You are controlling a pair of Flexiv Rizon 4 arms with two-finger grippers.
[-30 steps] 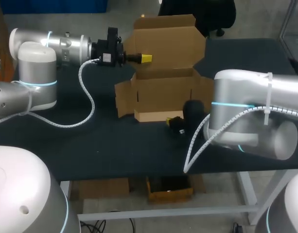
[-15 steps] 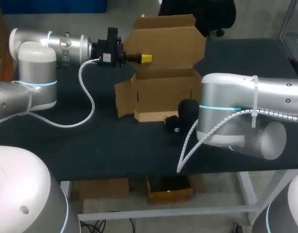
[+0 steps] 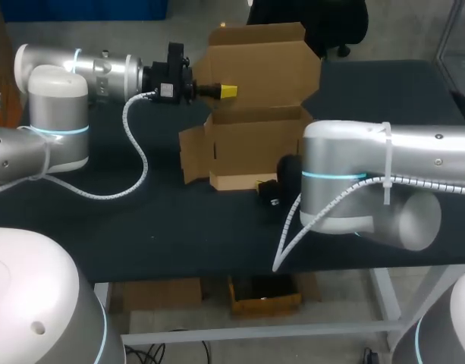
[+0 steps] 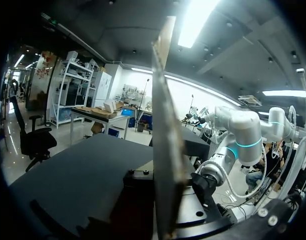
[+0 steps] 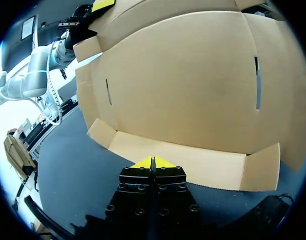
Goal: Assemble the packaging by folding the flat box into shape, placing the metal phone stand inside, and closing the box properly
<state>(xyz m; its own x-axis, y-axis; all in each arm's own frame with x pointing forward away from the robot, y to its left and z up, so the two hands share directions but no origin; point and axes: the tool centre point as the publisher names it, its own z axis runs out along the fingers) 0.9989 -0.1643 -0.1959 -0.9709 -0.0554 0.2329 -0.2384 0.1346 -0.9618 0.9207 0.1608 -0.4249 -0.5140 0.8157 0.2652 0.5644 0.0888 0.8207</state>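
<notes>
**Now: left clamped on the lid, right closed and empty at the box front**

Left gripper (image 3: 227,92): only one yellow tip shows in the head view, lying against the near face of the raised lid (image 3: 255,57) at its lower left corner. In the left wrist view the lid (image 4: 165,150) runs edge-on up between the dark finger blocks, one on each side, so I read it as clamped. The yellow tips themselves are out of sight there.

Right gripper (image 5: 153,162): the yellow tips are pressed together with nothing between them. They are low over the table (image 3: 141,227), pointing at the upright bottom panel, just short of the narrow flap (image 5: 207,167) lying flat at its foot. In the head view this gripper (image 3: 271,193) is a dark shape at 5 o'clock of the box, largely covered by the right arm (image 3: 384,174).

Box (image 3: 255,144): sits at 12 o'clock of table centre, not folded up yet, lid standing open at the back. A side flap (image 3: 193,155) is splayed at 9 o'clock. The 3 o'clock side is hidden by the right arm, and the open inner face is in view, with nothing on it.
</notes>
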